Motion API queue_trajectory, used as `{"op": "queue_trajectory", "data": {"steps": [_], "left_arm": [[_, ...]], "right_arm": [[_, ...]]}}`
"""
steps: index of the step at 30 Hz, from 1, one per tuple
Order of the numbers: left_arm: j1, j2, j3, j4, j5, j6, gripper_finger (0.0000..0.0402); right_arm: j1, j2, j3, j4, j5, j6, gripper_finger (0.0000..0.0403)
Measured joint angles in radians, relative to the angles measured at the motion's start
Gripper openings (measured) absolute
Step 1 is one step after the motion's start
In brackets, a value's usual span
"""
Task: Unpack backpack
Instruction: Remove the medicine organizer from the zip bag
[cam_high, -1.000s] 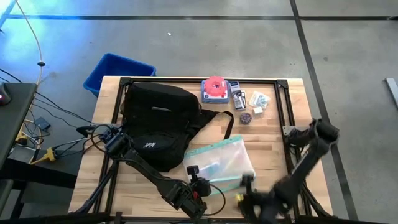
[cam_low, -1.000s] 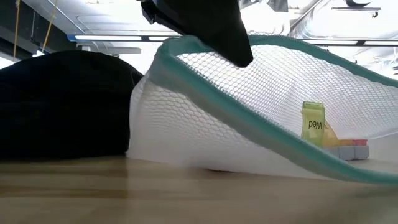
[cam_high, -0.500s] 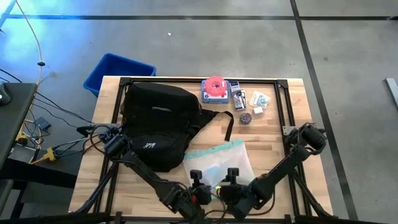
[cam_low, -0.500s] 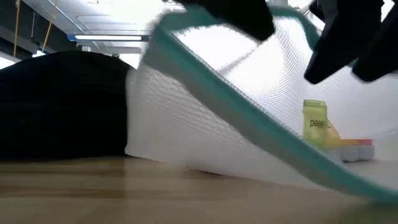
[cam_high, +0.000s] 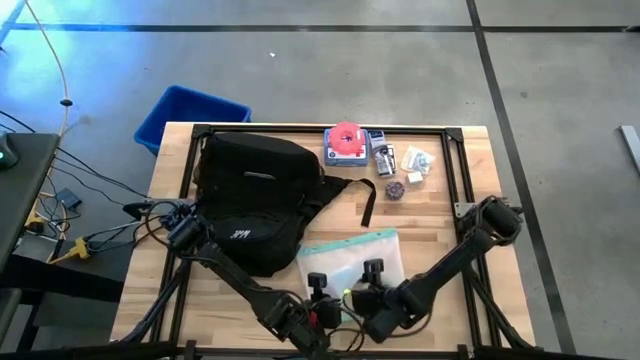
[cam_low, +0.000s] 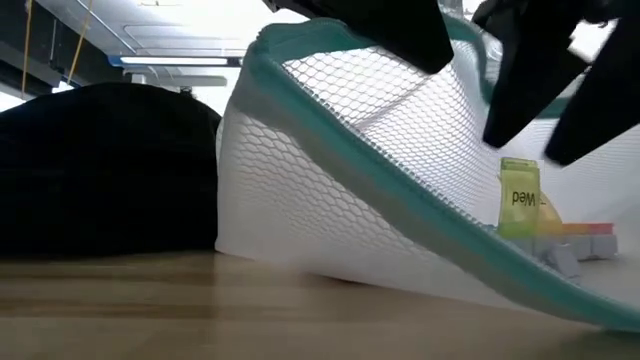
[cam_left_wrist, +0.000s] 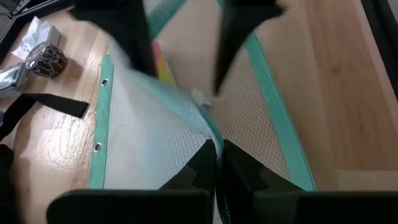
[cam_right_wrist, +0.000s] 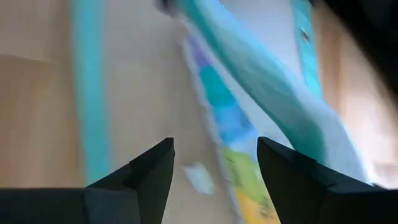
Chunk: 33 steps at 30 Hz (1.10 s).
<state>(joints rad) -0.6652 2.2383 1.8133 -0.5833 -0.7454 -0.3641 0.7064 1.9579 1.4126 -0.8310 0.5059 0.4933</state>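
The black backpack (cam_high: 255, 195) lies on the table's left half, its strap (cam_high: 366, 198) trailing right. Just right of it lies a white mesh pouch (cam_high: 350, 255) with teal edging, a coloured pill organizer (cam_low: 520, 198) inside it. At the near edge my left gripper (cam_left_wrist: 217, 163) is shut on the pouch's teal edge and holds that side up. My right gripper (cam_high: 370, 272) is open just right of it. Its fingers (cam_left_wrist: 138, 43) reach down at the pouch's raised mouth, above the organizer (cam_right_wrist: 233, 143). Whether they touch the mesh, I cannot tell. My left gripper pinches the pouch's teal-edged rim (cam_left_wrist: 211, 134) between its two fingers, coming from the table's near side and slanting down. That edge is lifted and the mesh (cam_low: 330, 200) slopes down from it, drawn fairly taut. The pouch's far side rests on the table.
Unpacked things lie at the far edge: a pink-red round box (cam_high: 345, 142), small packets (cam_high: 405, 160) and a dark round piece (cam_high: 395, 190). A blue bin (cam_high: 190, 115) stands off the far left corner. A black frame (cam_high: 455, 180) borders the tabletop.
My right gripper has moved a little from the near edge just right of the pouch toward the left and down, tipping steeper, and its fingers now stand at the pouch's mouth beside my left gripper. My left gripper has kept the pouch's edge lifted.
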Motion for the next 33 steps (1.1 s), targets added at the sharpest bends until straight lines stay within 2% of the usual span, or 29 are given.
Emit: {"op": "queue_trajectory", "data": {"steps": [10, 13, 22, 28, 33], "left_arm": [[0.001, 0.0, 0.0, -0.004, 0.0, 0.0, 0.0], [0.001, 0.0, 0.0, -0.004, 0.002, 0.0, 0.0], [-0.001, 0.0, 0.0, -0.004, 0.006, 0.0, 0.0], [0.01, 0.0, 0.0, -0.054, -0.048, -0.071, 0.0], [0.012, 0.0, 0.0, -0.121, -0.126, -0.139, 0.0]], "right_arm": [[-0.085, 0.0, -0.006, -0.05, -0.095, -0.083, 0.0202], [-0.087, 0.0, -0.006, -0.052, -0.101, -0.085, 0.0166], [-0.08, 0.0, -0.007, -0.054, -0.177, -0.08, 0.0016], [-0.042, 0.001, -0.002, -0.018, -0.177, -0.089, 0.0005], [-0.001, 0.0, 0.073, -0.036, -0.177, -0.107, 0.0002]]}}
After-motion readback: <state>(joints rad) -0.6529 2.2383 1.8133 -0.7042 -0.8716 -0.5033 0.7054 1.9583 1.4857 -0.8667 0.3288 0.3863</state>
